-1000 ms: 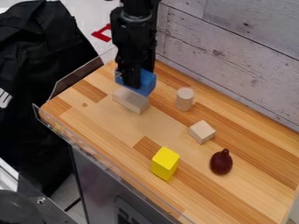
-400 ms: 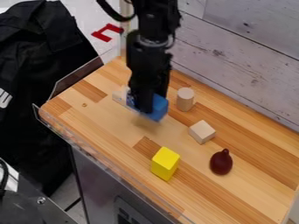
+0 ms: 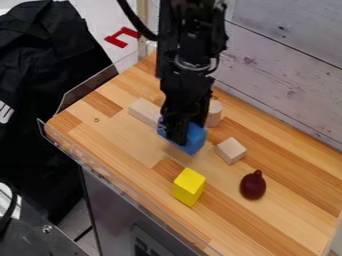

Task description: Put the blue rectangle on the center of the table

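Observation:
The black gripper hangs over the middle of the wooden table, shut on the blue rectangle. Parts of the block show on both sides of the fingers, and the rest of it is hidden behind them. Whether the block's underside touches the table, I cannot tell.
A pale wooden block lies to the upper left, and a wooden cylinder stands behind the gripper. Right of the blue block is a wooden cube. Nearer the front are a yellow block and a dark red pear-shaped object.
Gripper and blue rectangle have moved down and to the right in the view, away from the pale wooden block. The other objects have stayed where they were.

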{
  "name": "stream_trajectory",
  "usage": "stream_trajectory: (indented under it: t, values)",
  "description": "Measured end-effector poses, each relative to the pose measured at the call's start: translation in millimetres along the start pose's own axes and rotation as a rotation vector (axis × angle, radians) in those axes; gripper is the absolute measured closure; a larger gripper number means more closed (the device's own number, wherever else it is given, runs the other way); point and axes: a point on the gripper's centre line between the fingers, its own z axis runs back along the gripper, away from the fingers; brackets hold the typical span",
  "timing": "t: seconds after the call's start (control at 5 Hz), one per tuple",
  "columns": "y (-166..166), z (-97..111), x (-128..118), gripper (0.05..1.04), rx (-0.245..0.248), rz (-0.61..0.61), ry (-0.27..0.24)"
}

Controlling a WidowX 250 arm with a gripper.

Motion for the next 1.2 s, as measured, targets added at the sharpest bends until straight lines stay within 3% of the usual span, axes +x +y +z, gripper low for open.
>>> stream_trajectory:
  t: [0.4,1.0,1.2]
  values:
    - [7,14,-8,0.526,-0.052,0.000,0.022]
    - [18,19,-18,0.526,-0.061,-0.015,0.082]
    - [2,-12,-20,0.526,-0.015,-0.063,0.102]
